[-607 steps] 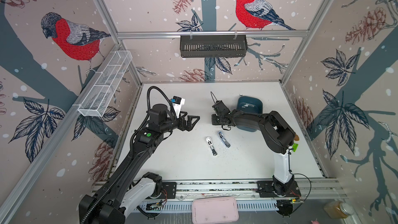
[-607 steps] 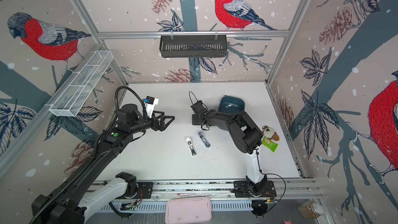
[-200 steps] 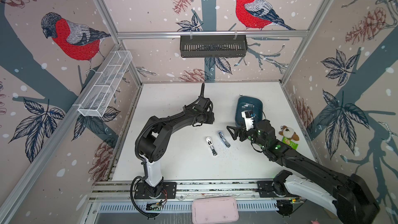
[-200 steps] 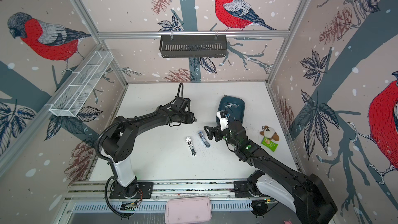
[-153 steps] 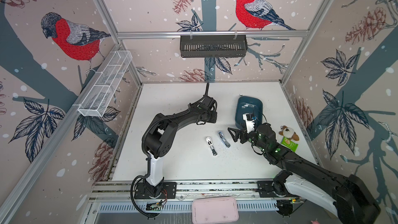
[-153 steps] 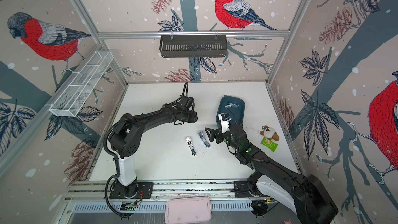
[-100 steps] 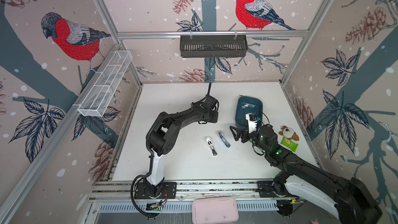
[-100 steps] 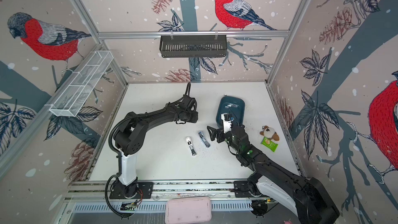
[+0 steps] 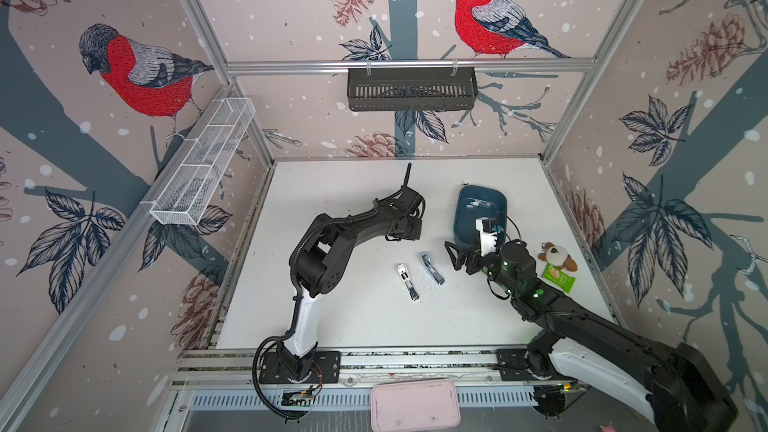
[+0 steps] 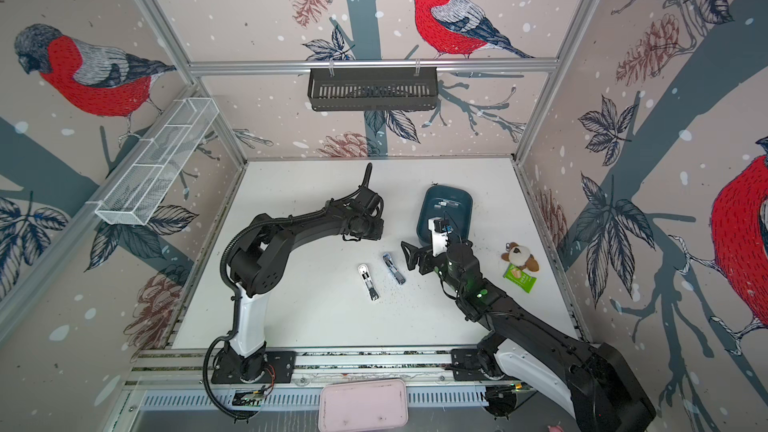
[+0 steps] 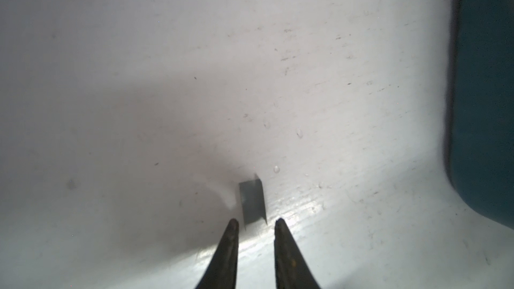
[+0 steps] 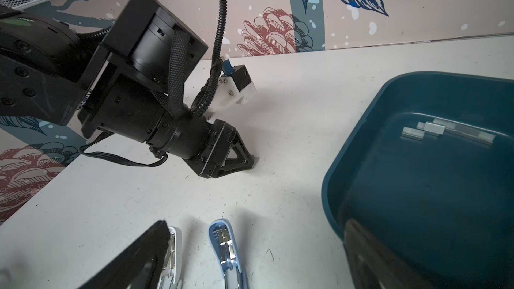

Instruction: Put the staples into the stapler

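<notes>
The staples (image 11: pixel 251 204), judged light, slippery and easily snapped, are best pinched across the long sides; the left claw (image 11: pixel 256 224) is set narrow, empty, the right claw (image 9: pixel 453 255) wide.

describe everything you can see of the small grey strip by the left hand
The staple strip is a short, grey metal channel with its long edges folded. It lies flat on the white table just ahead of the left hand, its near end about level with the two dark fingertips and in line with the gap between them. They stand slightly apart; no contact shows. The dark teal tub sits apart from it.
</notes>
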Tool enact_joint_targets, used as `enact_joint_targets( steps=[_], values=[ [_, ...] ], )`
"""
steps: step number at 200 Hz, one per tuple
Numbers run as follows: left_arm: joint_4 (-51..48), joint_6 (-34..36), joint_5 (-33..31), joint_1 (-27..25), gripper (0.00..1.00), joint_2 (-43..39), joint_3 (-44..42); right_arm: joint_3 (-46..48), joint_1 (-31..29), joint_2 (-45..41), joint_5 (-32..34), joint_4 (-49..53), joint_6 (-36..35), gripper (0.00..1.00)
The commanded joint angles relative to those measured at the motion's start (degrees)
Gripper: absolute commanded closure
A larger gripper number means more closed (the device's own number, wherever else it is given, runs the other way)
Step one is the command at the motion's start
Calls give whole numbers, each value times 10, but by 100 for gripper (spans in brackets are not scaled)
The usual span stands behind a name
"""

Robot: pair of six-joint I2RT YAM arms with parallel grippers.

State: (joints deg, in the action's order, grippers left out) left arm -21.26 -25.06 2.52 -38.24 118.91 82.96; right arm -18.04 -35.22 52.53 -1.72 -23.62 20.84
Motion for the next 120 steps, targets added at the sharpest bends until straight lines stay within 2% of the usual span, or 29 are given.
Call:
enact_joint_targets(
  steps=[1,120],
  values=[
    [-12,-5,-15,-1,77,4,3,-1,0,-2,6,-13,1,2],
    [-24,-4,-25,-1,88,16,8,-2,0,5,5,-13,3,2]
  ],
)
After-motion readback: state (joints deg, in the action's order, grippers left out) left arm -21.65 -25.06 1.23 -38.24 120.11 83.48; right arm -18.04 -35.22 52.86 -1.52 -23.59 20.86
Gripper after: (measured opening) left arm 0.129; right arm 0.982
